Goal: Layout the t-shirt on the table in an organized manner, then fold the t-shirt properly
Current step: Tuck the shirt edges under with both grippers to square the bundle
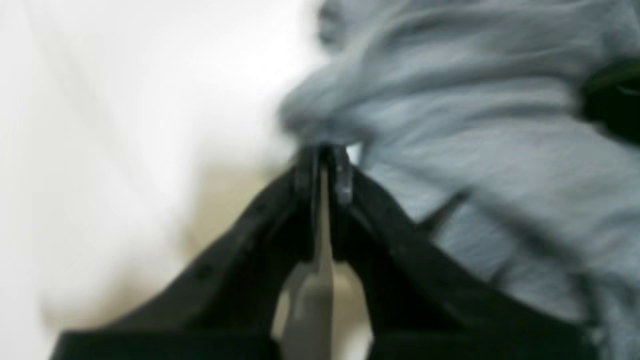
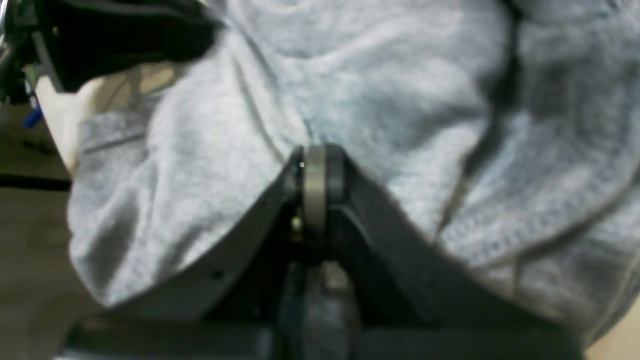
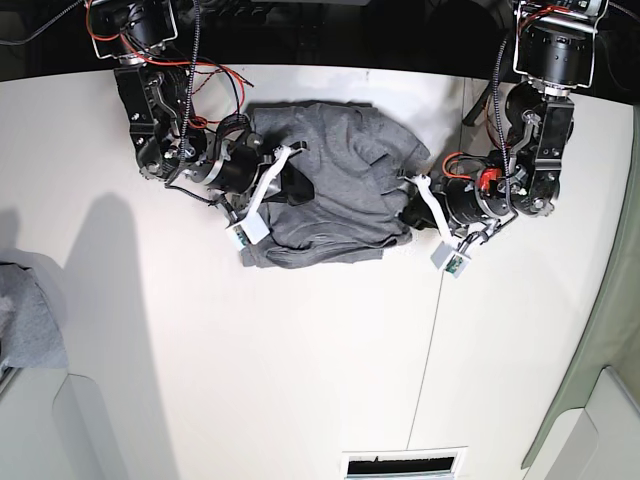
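Sitting on the far half of the table (image 3: 300, 380), the t-shirt (image 3: 335, 190) is a bunched grey heap between both arms, so this looks like the layout step, not folding. Long axis of the heap runs roughly side to side in the base view; collar and hem can't be made out, so which way it points is unclear. Right gripper (image 2: 316, 165) is pressed together, pinching shirt fabric. Left gripper (image 1: 325, 167) is nearly closed on the shirt's edge, blurred. Next move likely needs both arms pulling apart to spread the cloth flat.
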You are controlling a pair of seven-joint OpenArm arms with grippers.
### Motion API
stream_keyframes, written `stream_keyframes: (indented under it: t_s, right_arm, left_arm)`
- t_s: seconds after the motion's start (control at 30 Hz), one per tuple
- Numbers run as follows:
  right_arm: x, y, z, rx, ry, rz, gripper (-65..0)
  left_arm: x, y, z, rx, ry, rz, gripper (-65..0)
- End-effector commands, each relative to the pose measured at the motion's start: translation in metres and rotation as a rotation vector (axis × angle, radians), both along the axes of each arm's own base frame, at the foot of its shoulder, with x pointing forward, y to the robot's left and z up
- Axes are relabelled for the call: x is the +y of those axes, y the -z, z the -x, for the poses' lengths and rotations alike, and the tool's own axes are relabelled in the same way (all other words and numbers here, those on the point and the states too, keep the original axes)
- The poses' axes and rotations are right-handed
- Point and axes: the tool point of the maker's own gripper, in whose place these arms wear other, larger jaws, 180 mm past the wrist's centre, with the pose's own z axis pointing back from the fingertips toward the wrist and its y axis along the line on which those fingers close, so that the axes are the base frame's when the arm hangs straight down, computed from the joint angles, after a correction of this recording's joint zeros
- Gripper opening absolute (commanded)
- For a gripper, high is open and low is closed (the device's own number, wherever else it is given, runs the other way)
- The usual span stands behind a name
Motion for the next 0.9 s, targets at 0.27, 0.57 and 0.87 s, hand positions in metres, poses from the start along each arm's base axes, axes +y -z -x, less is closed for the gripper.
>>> stream_keyframes:
  t_s: [0.27, 0.57, 0.87]
  right_arm:
    - [0.006, -0.056, -0.027, -0.161, -0.033, 0.001, -65.0]
    - [0.002, -0.082, -0.062, -0.29, -0.039, 0.057, -65.0]
    - [-0.026, -0.048, -0.09, -0.217, -0.007, 0.184, -65.0]
  left_arm:
    - [-0.021, -0.054, -0.022, -0.131, 0.05, 0.065, -60.0]
    - [-0.027, -0.057, -0.004, -0.117, 0.096, 0.116, -60.0]
    - [-0.004, -0.062, 0.035, -0.099, 0.053, 0.125, -60.0]
